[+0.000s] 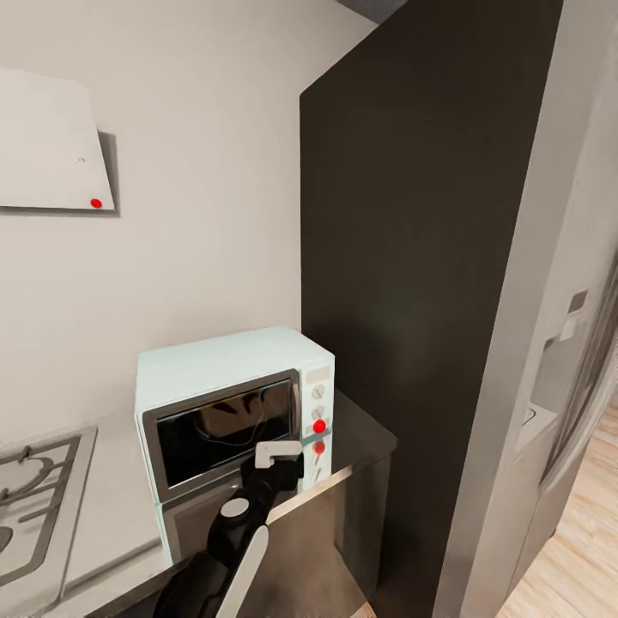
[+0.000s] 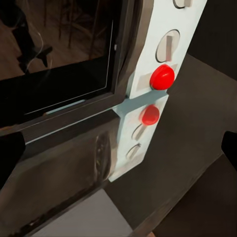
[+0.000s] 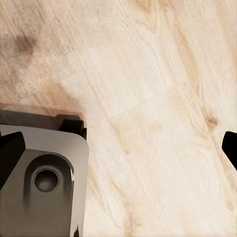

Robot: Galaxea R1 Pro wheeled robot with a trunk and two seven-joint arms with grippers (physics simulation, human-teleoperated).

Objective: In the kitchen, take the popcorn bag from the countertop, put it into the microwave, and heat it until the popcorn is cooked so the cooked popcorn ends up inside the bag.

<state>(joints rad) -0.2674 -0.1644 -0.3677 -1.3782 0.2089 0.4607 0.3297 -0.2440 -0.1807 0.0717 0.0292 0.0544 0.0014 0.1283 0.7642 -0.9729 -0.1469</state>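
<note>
The microwave (image 1: 232,412) stands on the countertop (image 1: 116,506) near its right end, back to the pale wall and just beside the tall dark side of the fridge; its dark glass door is closed, and whether the popcorn bag is inside cannot be told through the reflections; the control strip on its right side carries white knobs and a red indicator dot (image 1: 319,426), mirrored on the steel below. The left gripper (image 1: 279,452) hangs at the door's lower right corner, close to the controls; in the left wrist view the red dot (image 2: 162,77) sits just ahead, and the dark fingertips (image 2: 10,153) at opposite edges show the jaws spread wide, holding nothing. A gas hob (image 1: 30,498) lies toward the countertop's left end, a white hood (image 1: 51,146) above it. The right gripper's fingertips (image 3: 9,153) likewise stand wide apart over the light wood floor (image 3: 148,98), beside a grey part of the robot's base (image 3: 44,182).
</note>
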